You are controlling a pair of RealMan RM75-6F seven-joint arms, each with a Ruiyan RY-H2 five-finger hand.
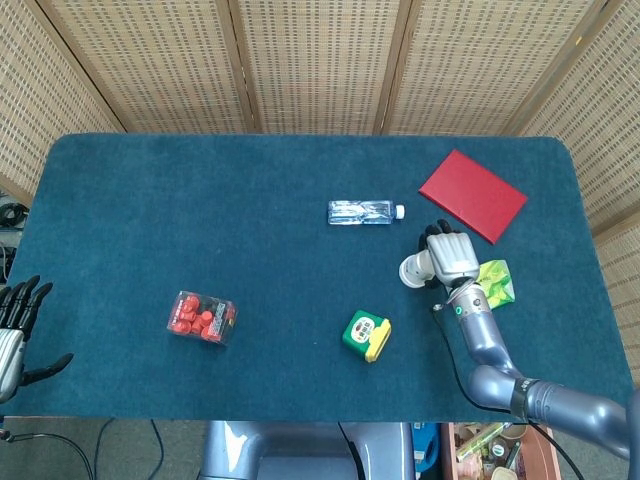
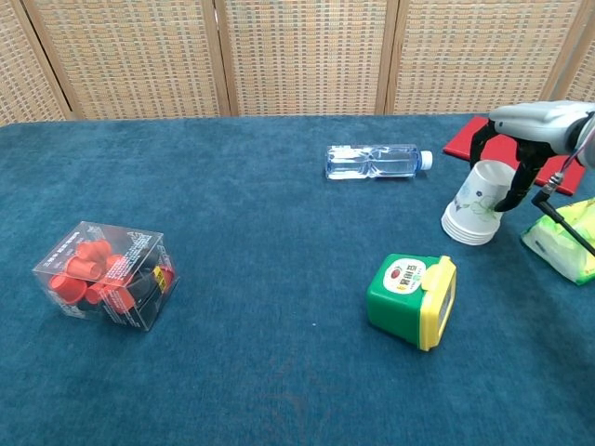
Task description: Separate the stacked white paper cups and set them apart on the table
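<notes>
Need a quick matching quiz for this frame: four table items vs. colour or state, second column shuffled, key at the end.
Things:
1. water bottle
2. paper cups
3. clear box
4. flat book

Descriptions:
A. red, at the table's far right
B. stacked upside down, tilted, under the right hand
C. lying on its side, cap pointing right
D. holds red pieces, near left

Pairs: 1-C, 2-B, 3-D, 4-A

From where I sit, the cup stack (image 2: 475, 206) has the water bottle (image 2: 375, 161) behind-left, the book (image 1: 472, 194) behind, the green box with the yellow lid in front.
</notes>
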